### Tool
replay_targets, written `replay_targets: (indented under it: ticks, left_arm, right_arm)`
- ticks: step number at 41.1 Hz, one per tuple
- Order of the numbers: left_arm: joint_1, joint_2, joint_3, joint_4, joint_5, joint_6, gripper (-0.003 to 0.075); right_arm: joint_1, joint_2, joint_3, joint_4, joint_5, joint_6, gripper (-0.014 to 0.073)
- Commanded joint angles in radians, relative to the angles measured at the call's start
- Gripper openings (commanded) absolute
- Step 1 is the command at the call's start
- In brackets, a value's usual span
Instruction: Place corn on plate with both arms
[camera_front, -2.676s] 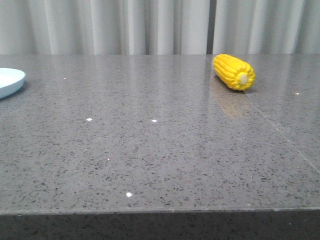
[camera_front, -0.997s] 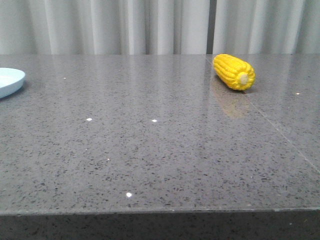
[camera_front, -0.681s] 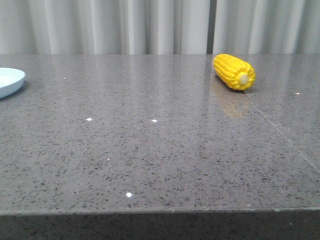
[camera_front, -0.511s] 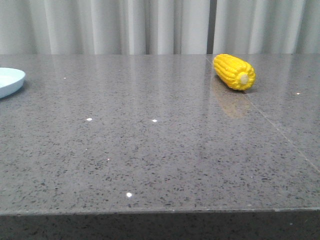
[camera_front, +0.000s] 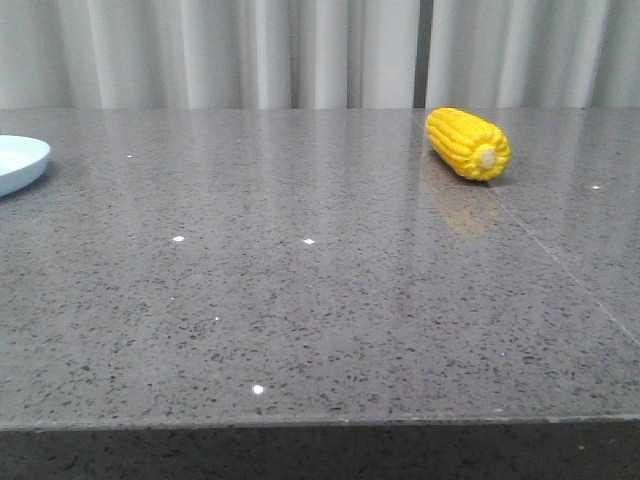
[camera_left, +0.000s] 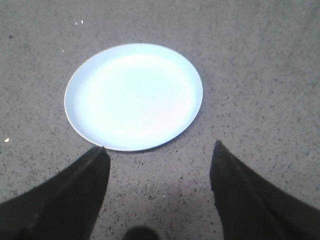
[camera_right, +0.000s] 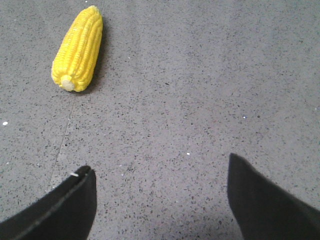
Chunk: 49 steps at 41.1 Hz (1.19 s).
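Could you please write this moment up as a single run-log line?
phase: pre-grasp | corn: lying on table, far right | plate: empty, far left | left gripper: open above plate | right gripper: open, short of corn

The table is seen as polished grey stone, speckled with dark and pale flecks — glossy enough that the corn and the curtain are mirrored faintly in it, and a thin seam is visible across the slab. The corn is shown with a smooth, slightly shiny yellow skin that looks like plastic, ridged in kernel rows, with a duller pale stub. The plate appears smooth and plain, pale blue-white, with a soft sheen — its material cannot be told. The curtain is seen as matt, pale cloth in soft folds. The left gripper and right gripper fingers are seen as matt black
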Motion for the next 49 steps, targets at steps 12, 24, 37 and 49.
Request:
replay_targets:
  ticks: [12, 24, 37, 49]
  left_arm:
    - [0.231, 0.344, -0.191, -0.019, 0.033, 0.027, 0.0441]
    - [0.433, 0.571, -0.279, -0.429, -0.003, 0.335, 0.0441]
    - [0.443, 0.783, -0.415, -0.444, -0.023, 0.341, 0.044]
    - [0.429, 0.876, -0.474, -0.457, -0.022, 0.341, 0.044]
  right_arm:
    - [-0.003, 0.006, -0.034, -0.008, -0.07, -0.01, 0.0572]
    - [-0.003, 0.006, -0.034, -0.008, -0.07, -0.01, 0.0572]
    - [-0.003, 0.006, -0.034, -0.008, -0.07, -0.01, 0.0572]
    - [-0.003, 0.006, -0.034, -0.008, -0.07, -0.01, 0.0572]
